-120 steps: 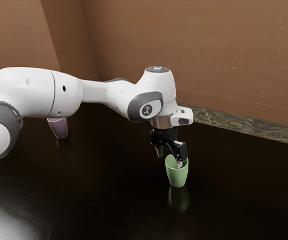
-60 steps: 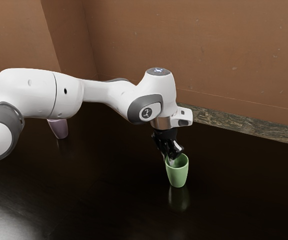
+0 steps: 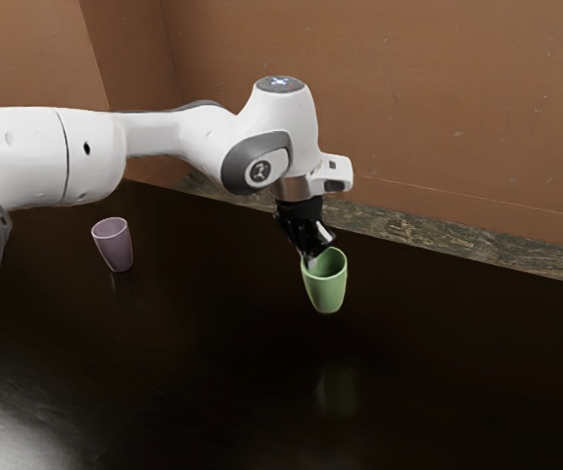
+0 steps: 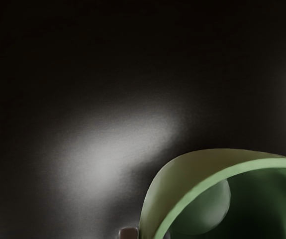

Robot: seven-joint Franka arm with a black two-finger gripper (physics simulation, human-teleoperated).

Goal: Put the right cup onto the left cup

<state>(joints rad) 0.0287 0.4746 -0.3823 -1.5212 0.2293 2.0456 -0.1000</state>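
We are holding the green cup (image 3: 326, 293) above the table (image 3: 457, 372), its mouth facing up. Our gripper (image 3: 310, 261) is pinching the cup's wall at the rim, jaws clamped on it, one fingertip (image 4: 128, 233) pressing from outside and the other from inside. The pink cup (image 3: 117, 253) is standing upright on the table, well apart, toward the exterior view's left.

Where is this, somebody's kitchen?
I can't say it's a kitchen; perhaps a plain room, rendered by a simulator: brown walls, a glossy dark table and a white robot arm.
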